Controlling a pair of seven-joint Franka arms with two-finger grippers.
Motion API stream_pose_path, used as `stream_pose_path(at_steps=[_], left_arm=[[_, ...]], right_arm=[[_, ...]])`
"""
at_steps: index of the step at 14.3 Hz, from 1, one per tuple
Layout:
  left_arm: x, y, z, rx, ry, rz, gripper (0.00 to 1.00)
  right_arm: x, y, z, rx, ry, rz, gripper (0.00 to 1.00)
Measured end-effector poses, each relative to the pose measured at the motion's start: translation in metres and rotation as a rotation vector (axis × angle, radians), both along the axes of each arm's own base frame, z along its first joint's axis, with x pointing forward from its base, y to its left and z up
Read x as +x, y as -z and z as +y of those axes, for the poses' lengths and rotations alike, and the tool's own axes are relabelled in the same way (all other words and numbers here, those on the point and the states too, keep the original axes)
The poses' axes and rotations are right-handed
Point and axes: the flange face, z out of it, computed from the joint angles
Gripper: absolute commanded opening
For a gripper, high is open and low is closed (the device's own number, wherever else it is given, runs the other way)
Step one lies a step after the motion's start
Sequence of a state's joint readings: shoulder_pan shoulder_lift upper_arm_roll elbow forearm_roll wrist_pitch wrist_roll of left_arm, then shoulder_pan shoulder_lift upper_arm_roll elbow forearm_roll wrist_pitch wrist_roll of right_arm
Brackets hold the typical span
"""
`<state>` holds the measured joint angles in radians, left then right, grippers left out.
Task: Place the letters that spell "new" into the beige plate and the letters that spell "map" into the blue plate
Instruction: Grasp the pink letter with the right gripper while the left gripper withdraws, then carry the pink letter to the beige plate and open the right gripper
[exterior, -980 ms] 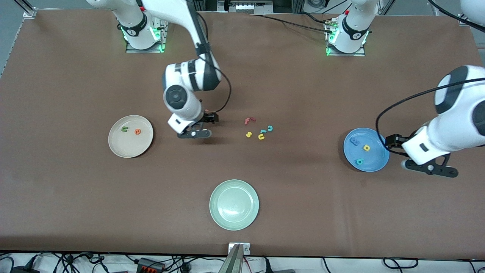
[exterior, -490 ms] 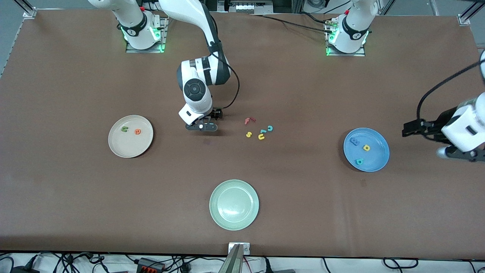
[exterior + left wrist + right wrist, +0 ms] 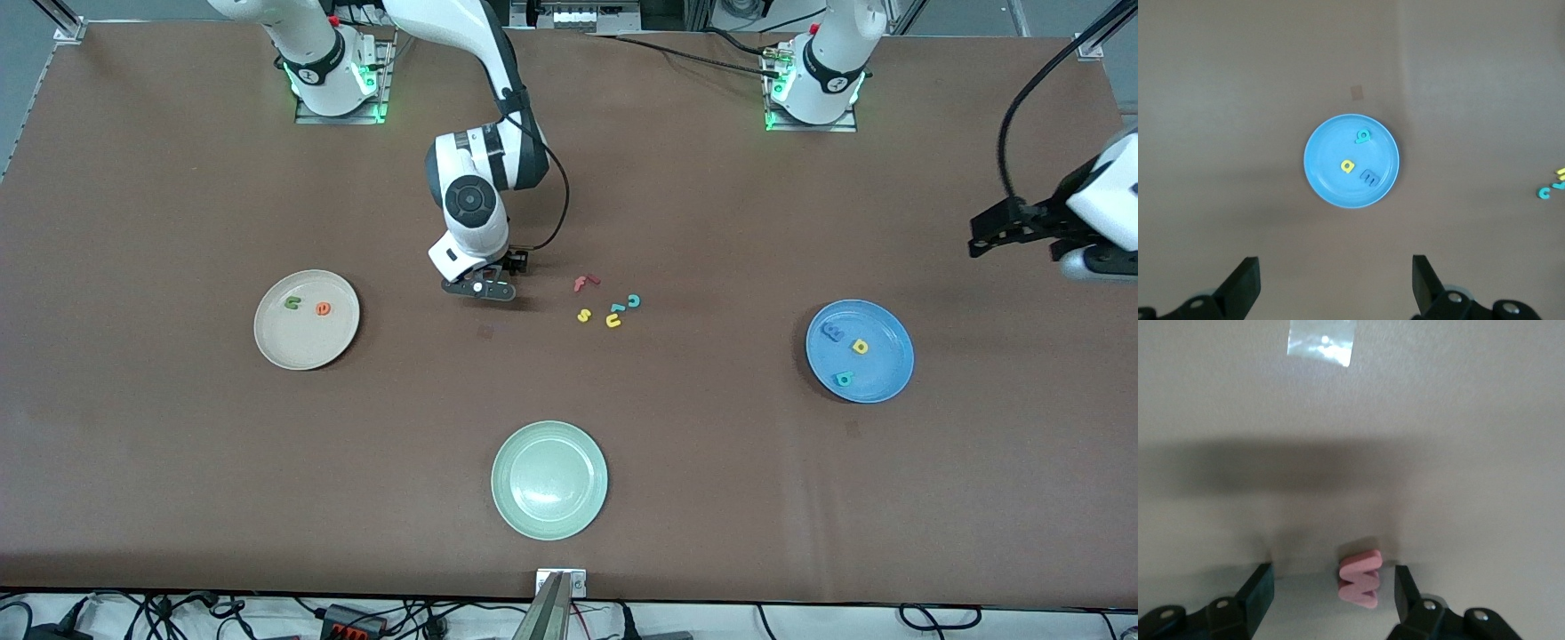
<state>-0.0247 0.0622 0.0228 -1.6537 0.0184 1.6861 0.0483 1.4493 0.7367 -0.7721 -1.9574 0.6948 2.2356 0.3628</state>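
Two fingers (image 3: 1261,587) apart on the right gripper (image 3: 1331,577), down low on the table (image 3: 711,222), with the pink w (image 3: 1360,580) in the gap. Not pinching yet. Closer together than a second ago, though. Slid a little away from the beige plate (image 3: 267,342) too, toward the left arm's end, and stopped over the w. Looks like the start of a grab.

Already in the beige plate: the green n (image 3: 292,303) and the orange e (image 3: 324,308), side by side. So only the w missing from "new". Well apart from the beige plate for now, so needs a lift and a carry.

Farther from the beige plate, the same way: a small loose bunch of letters. Red f (image 3: 584,284), yellow s (image 3: 583,315), yellow u (image 3: 613,321), teal c (image 3: 634,300), and one more teal bit, too small to read. Not wanted for either word. Near the w but not touching, so no bother for the grab.

Much farther that way: the blue plate (image 3: 889,378), holding the blue m (image 3: 833,331), the yellow a (image 3: 860,346) and the teal p (image 3: 843,379). "Map" done, by the look of it.

Left gripper (image 3: 1335,280) wide apart and holding nothing. Up high now over the blue plate, pulled back from down beside it. Still moving.

Nearer to the front camera than the beige plate: a pale green plate (image 3: 549,480), not needed. Nothing lying between the w and the beige plate.
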Motion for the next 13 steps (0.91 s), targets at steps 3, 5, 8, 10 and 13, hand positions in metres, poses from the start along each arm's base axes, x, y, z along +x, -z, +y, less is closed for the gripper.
stream_pose_path(at_steps=[3,5,8,10,13], left_arm=[[0.001,0.034,-0.005,-0.004,0.009,-0.004,1.00],[-0.001,0.025,-0.004,-0.004,0.006,-0.022,1.00],[-0.012,-0.003,-0.001,-0.006,0.002,-0.069,1.00],[-0.019,-0.015,-0.001,-0.006,0.003,-0.083,1.00],[-0.022,-0.015,-0.013,-0.005,0.023,-0.071,1.00]], right_arm=[[-0.002,0.000,0.000,0.000,0.003,0.004,0.62],[-0.002,-0.001,0.000,0.005,0.005,0.005,0.47],[-0.002,-0.004,0.000,0.010,0.007,0.006,0.32],[-0.001,-0.005,-0.001,0.010,0.011,0.005,0.26],[0.001,-0.005,-0.005,0.007,0.017,0.003,0.23]])
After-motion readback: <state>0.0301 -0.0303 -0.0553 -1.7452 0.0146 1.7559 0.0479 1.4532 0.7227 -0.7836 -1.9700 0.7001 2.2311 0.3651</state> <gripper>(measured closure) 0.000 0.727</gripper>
